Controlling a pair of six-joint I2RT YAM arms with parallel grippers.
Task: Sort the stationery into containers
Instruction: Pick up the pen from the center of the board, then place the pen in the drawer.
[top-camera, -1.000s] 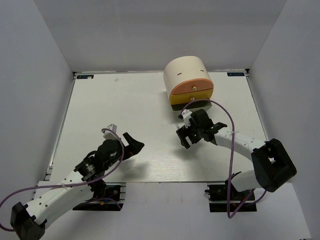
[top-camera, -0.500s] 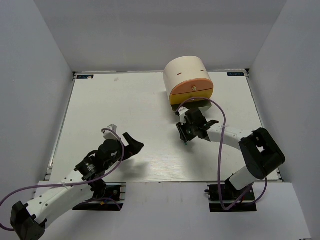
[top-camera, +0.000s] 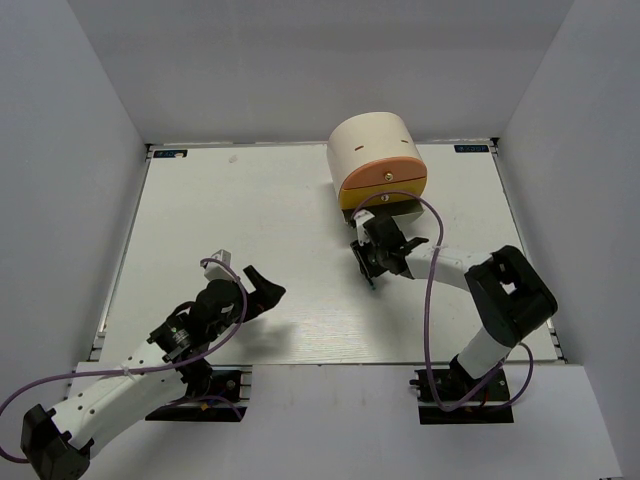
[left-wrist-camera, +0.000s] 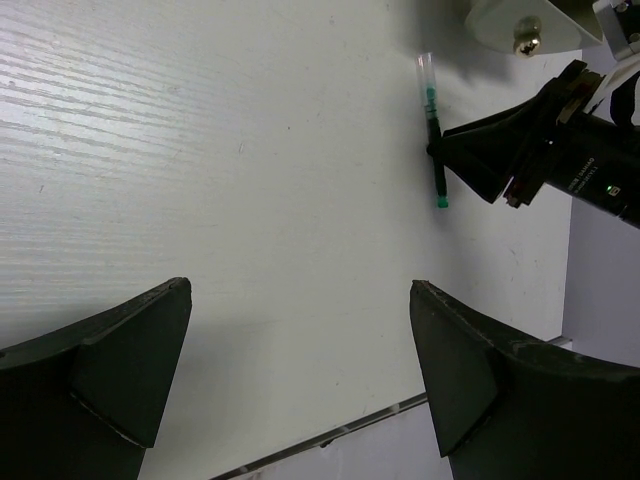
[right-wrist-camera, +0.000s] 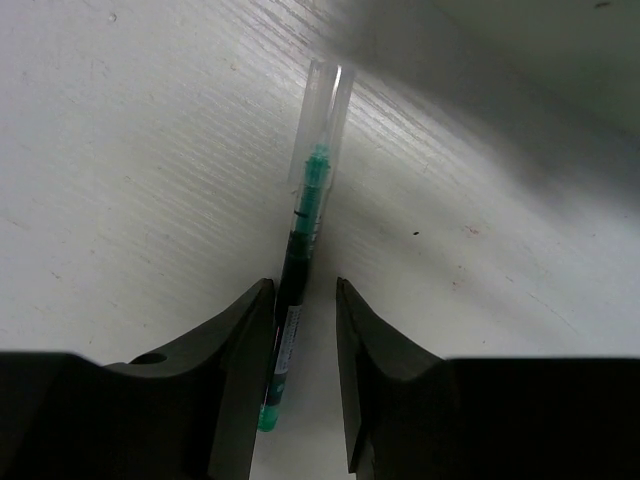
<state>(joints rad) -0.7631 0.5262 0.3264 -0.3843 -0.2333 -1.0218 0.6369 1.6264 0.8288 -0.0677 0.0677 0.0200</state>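
– what's the room like from where you stand?
– plain. pale grey walls (top-camera: 300, 70) close in on three sides of a white table (top-camera: 250, 220). the top has a fine grain running across it and a few tiny specks.

– and the stationery?
– i can make out one piece, a green pen (right-wrist-camera: 300, 250). it lies flat on the table just in front of the desk unit (top-camera: 372, 150), at the edge of the shadow the unit throws. its clear end points toward the unit.

– the unit sits where?
– at the far side, right of the middle. it's a cream half-cylinder with an orange drawer front (top-camera: 385, 178) above a yellow drawer front (top-camera: 380, 197).

– is the right gripper (right-wrist-camera: 305, 320) on the pen?
– it's down at the table with its fingers set narrow on either side of the barrel. one finger is against the barrel and a thin strip of table shows by the other. i can't tell whether it's truly pinched.

– and the left gripper (left-wrist-camera: 300, 300)?
– it's spread wide with nothing between its fingers. it hangs over bare table on the near left, well apart from the pen.

– anything else?
– a purple cable (top-camera: 427, 310) loops above the right arm.
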